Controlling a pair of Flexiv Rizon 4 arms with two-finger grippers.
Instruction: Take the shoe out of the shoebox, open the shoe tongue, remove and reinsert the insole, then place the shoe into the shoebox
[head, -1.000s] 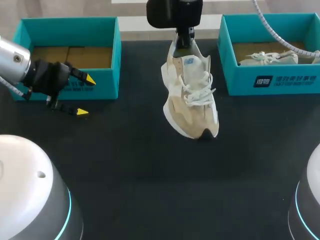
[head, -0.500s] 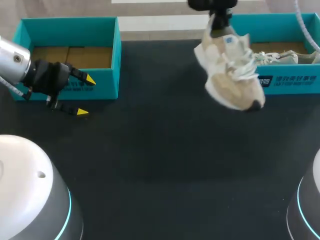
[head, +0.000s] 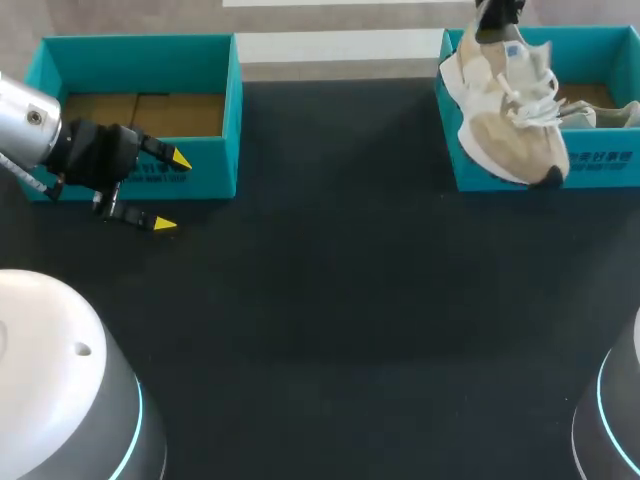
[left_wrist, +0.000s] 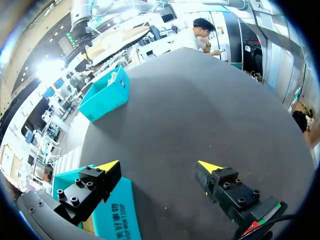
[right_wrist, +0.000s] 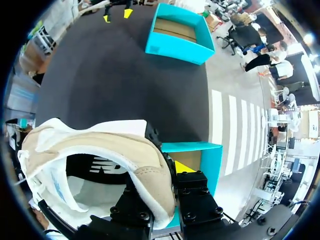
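A beige and white shoe (head: 510, 120) hangs toe-down over the front left corner of the right teal shoebox (head: 600, 165). My right gripper (right_wrist: 167, 161) is shut on the shoe's heel collar (right_wrist: 145, 165), one finger inside and one outside; in the head view only its lower part (head: 497, 12) shows above the shoe. A second pale shoe (head: 605, 112) lies inside that box. My left gripper (head: 172, 191) stands open and empty in front of the left teal shoebox (head: 140, 60), its yellow tips (left_wrist: 107, 165) wide apart.
The left shoebox (right_wrist: 177, 35) shows only a brown cardboard floor. Dark table (head: 330, 300) stretches between the two boxes and toward the front. My arms' white bases (head: 60, 390) fill the front corners.
My right arm has carried the shoe from the table's back middle to the right and farther back, over the right shoebox's edge. The left arm has not moved.
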